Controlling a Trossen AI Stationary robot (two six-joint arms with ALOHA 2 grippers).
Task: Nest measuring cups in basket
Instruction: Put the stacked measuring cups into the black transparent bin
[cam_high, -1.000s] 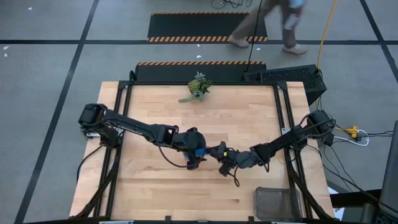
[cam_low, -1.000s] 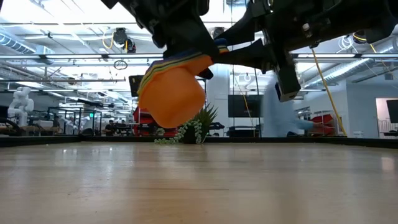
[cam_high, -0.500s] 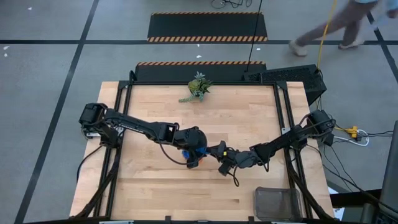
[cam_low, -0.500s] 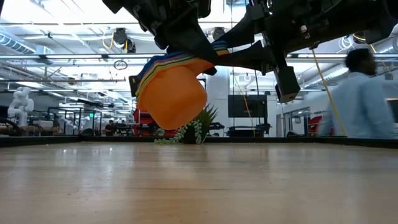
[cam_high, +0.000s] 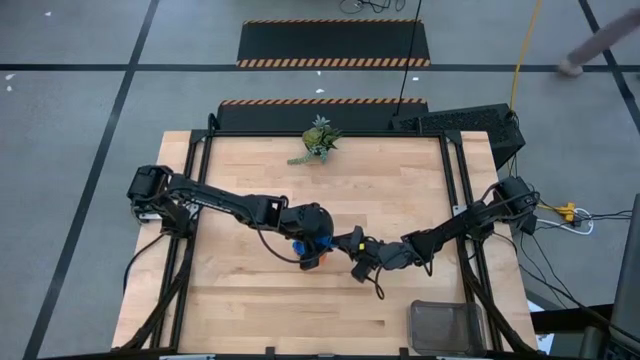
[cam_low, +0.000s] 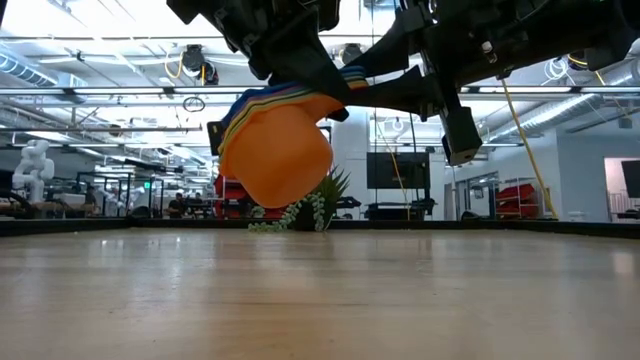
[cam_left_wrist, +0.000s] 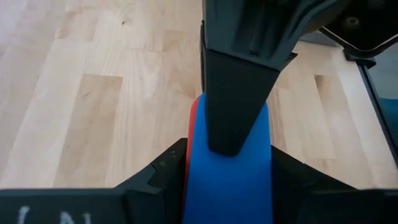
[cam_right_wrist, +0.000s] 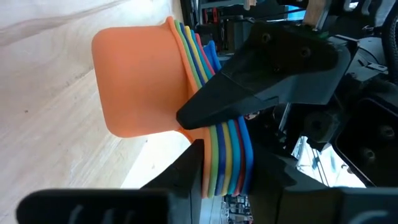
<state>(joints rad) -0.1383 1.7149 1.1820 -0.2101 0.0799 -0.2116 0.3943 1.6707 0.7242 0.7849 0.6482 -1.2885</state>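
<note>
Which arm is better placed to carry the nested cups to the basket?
Right. The right gripper already clamps the stack's handles, and the basket sits at that arm's side of the table, far from the left gripper.

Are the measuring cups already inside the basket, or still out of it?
Out. The nested measuring cups hang above the table; the basket sits apart near the table's edge.

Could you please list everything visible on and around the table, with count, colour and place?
Nested plastic measuring cups: one stack, orange outermost, with green, yellow, red and blue rims; held in the air above the table's middle.
Wire-mesh basket: one, dark grey; table's near right corner.
Plant sprig: one, green; far edge of the table.
Wooden table: one, light wood.
Left gripper: shut on the stack's handles.
Right gripper: shut on the stack's handles from the other side.
</note>
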